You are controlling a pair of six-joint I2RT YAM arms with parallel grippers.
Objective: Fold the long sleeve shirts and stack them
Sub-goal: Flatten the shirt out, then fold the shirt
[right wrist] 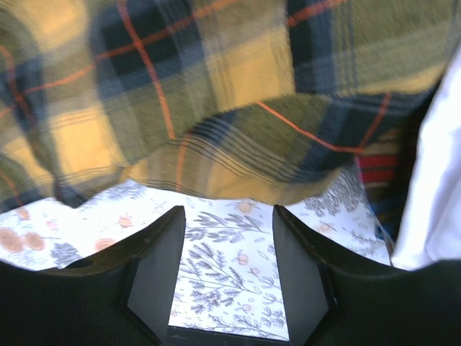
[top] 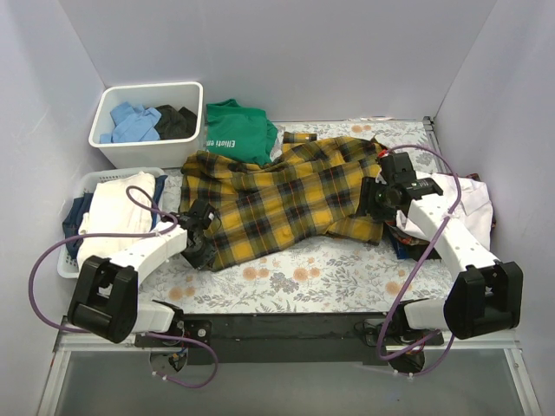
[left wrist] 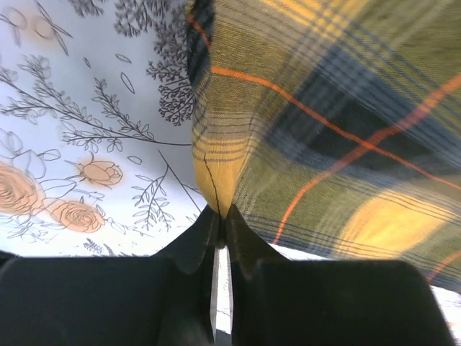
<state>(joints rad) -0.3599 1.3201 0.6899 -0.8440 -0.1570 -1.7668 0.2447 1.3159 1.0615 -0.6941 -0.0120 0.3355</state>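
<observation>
Nearest me, the left claw (left wrist: pixel 220 210) was pinched tight on an edge of the yellow-and-black plaid shirt (top: pixel 286 199), which lay spread across the flowered table (top: pixel 295 277). The right claw (right wrist: pixel 227 213) stood open and empty at its opposite hem, near a bunched white shirt (top: pixel 468 195). Farther back, a green T-shirt (top: pixel 236 128) bore white lettering beginning "Elliott".

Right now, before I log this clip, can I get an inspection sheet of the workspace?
Surface: floral cover.
Job's things: plaid shirt spread mid-table, rumpled; white shirt at right edge, beside the right arm.
Clutter: green T-shirt at far side; white bin with blue and black clothes; basket at left with cream cloth.
Grippers: left gripper shut on the plaid shirt's edge; right gripper open, empty, at its hem.
Cables: purple cables loop beside both arms.
Surroundings: plain white walls.
</observation>
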